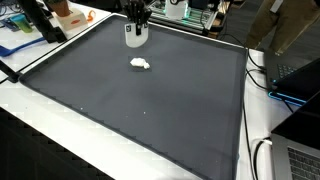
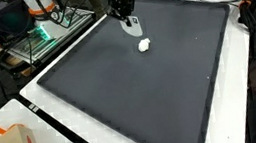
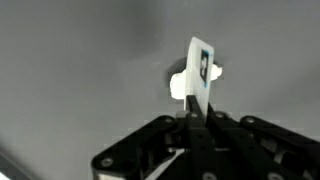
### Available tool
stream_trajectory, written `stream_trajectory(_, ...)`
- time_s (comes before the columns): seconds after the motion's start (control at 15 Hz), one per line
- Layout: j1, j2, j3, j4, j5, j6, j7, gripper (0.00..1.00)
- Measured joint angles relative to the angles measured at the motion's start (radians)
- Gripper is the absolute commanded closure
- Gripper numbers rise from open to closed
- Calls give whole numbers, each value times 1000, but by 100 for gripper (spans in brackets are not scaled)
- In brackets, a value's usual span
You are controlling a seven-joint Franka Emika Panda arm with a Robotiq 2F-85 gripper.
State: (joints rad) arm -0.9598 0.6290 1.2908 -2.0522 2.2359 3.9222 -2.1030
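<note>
1. the gripper (image 3: 196, 120) is clamped on a thin white card (image 3: 201, 70), held upright over the dark mat (image 1: 150, 110).
2. a small white lump (image 1: 140, 64) lies on the mat near the card, apart from it.

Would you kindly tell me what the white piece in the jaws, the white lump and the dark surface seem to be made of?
The white piece: thin, flat, stiff, matte with a dark print; probably card or plastic. The white lump: crumpled, irregular; likely tissue or paper. The dark surface: matte grey, no glare; perhaps a fabric or rubber mat.
</note>
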Motion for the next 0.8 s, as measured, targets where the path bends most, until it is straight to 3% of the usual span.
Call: stream_trajectory(0.8,239,-81,-228,28,-3,-69,-7,99)
